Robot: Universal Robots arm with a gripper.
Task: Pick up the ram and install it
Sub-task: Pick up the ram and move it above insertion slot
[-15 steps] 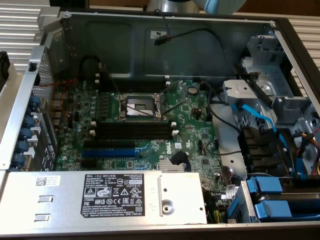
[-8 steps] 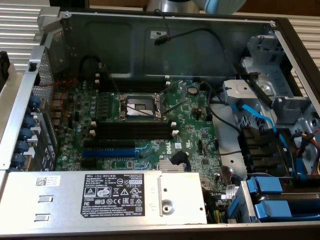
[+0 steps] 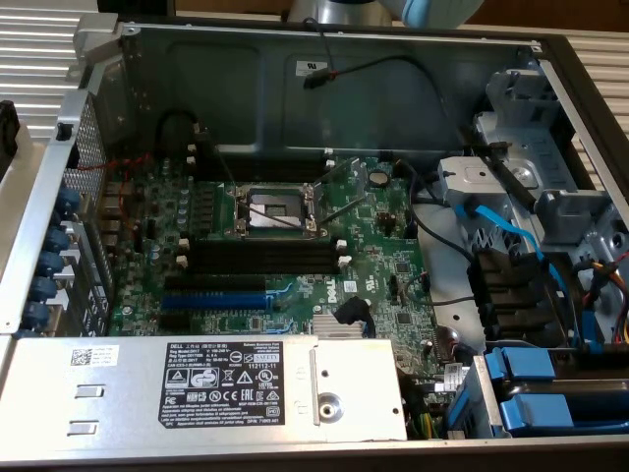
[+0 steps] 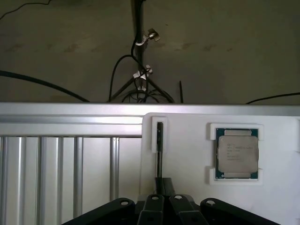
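The ram stands on edge in a narrow pocket of a white tray, seen as a thin dark stick. My gripper hangs right over the ram's near end with its black fingers shut together; I cannot tell whether they touch it. In the exterior view the open computer case holds the green motherboard, whose long black slots with white end clips stand empty. Part of my arm shows beyond the case's far wall.
A processor chip lies in a square pocket of the same tray. Ribbed aluminium table lies beside the tray. In the case are the CPU socket, a blue expansion slot, the power supply and blue drive bays.
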